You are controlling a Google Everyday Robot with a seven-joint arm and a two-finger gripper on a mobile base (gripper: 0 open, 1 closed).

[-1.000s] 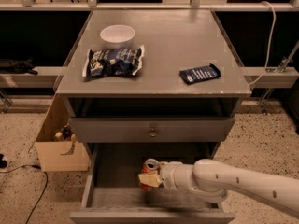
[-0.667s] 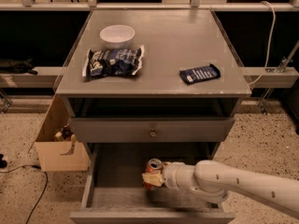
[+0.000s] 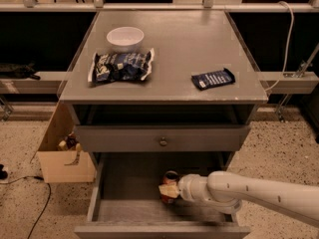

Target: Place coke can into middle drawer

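The coke can [image 3: 170, 177], red with a silver top, stands upright in the open middle drawer [image 3: 127, 190], right of the floor's middle. My gripper [image 3: 167, 190] reaches in from the right on a white arm [image 3: 249, 193] and is shut on the coke can. A pale fingertip [image 3: 166, 191] covers the can's lower front. I cannot tell whether the can's base touches the drawer floor.
The shut drawer front with a round knob [image 3: 163, 142] sits just above the open drawer. On the cabinet top are a white bowl [image 3: 125, 38], a blue-and-white snack bag [image 3: 121, 65] and a flat dark blue packet [image 3: 213, 78]. A cardboard box [image 3: 65, 156] stands on the floor at the left.
The gripper and the can have shifted a little to the right and slightly lower inside the drawer. Nothing on the cabinet top has moved.
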